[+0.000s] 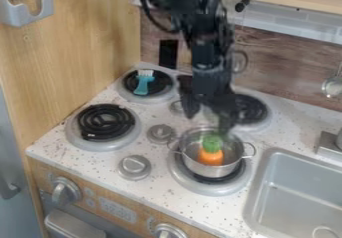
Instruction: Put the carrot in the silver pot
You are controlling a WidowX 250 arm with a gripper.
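Toy kitchen corner: pale wooden side panel (80, 47) down the left of the frame, grey bracket (25, 13) on it at upper left. Brown wood-grain backsplash (284, 64) across the upper right, pale shelf (307, 4) above; metal utensil (332, 87) hanging at the right edge. Black arm (204, 42) enters from the top edge, a little right of centre, and drops nearly upright, a cable looping off its left side. Gripper (209, 118) points down at mid-frame, above the rear side of the pot; its two fingers spread apart, nothing pinched between them. Desk: white, dark-speckled top (83, 154), four burners with black coils. Silver pot (215, 171) sits on the front right burner (194, 186), lower centre of frame. Carrot (210, 157) inside the pot, orange body toward the near wall, green top toward the gripper side. Teal brush (142, 84) on the upper left burner (157, 98). Three round silver knobs (134, 167) on the desk between the left and right burners. Grey sink (297, 197) at lower right. Wooden front with larger knobs (65, 191) along the lower left.
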